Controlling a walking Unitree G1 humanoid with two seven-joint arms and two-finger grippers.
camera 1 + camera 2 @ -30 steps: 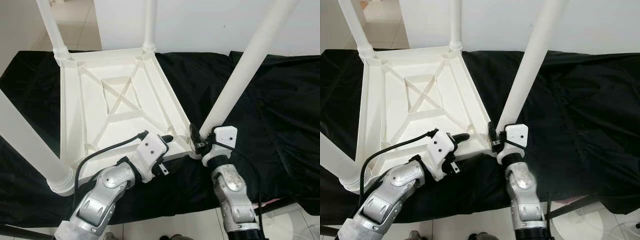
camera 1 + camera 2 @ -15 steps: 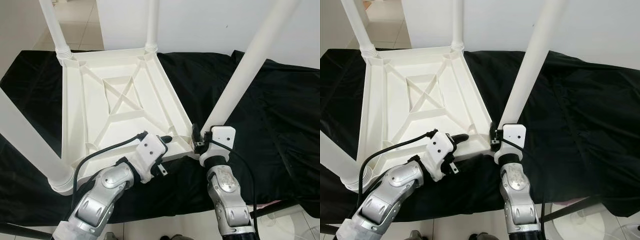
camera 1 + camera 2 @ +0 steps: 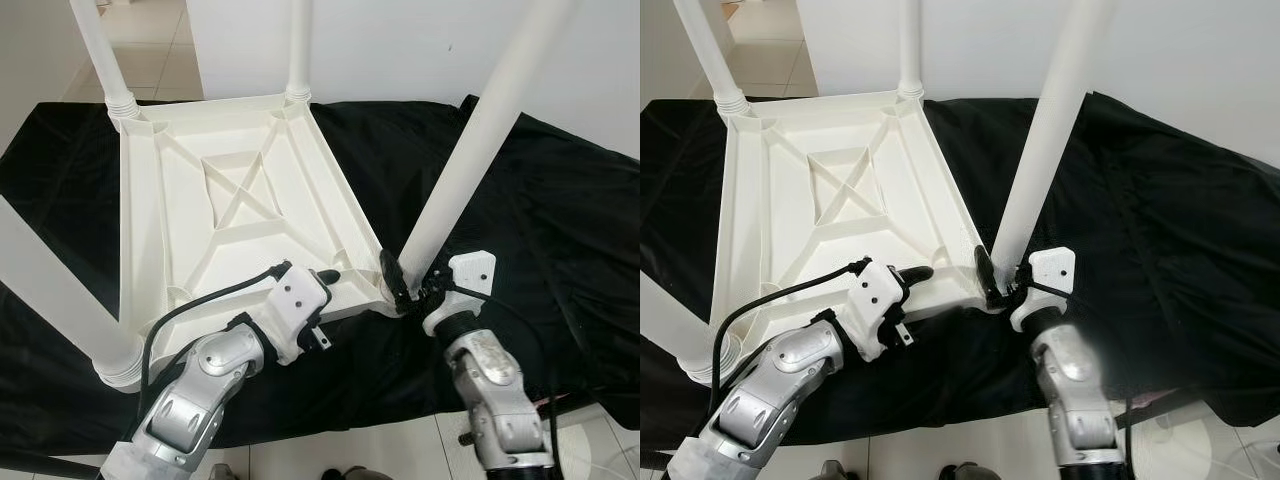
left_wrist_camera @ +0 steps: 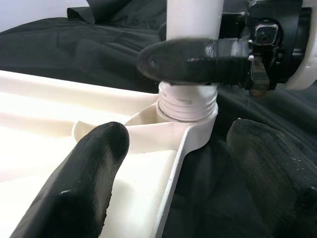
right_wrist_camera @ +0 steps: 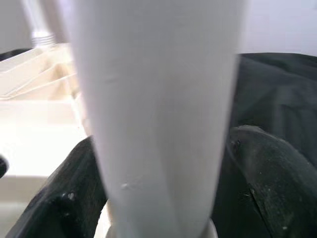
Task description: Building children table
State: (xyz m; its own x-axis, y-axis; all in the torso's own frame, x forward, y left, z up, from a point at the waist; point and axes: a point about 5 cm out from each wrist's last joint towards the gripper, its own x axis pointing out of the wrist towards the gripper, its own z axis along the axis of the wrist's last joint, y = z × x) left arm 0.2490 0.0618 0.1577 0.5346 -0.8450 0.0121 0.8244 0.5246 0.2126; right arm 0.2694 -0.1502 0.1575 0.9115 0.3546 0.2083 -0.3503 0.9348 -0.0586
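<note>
No text, label, brand, number or sign can be read anywhere.

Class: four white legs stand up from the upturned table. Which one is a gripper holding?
The near right leg. The right gripper clasps its base at the corner socket; the other three stand free.

White plastic children's table top (image 3: 240,215) lies upside down on the black cloth (image 3: 560,230), ribbed underside with X-bracing facing up. Round white plastic legs stand upright in all corner sockets; the near-right leg (image 3: 470,150) leans slightly, its threaded base (image 4: 187,105) seated in the corner socket.
</note>
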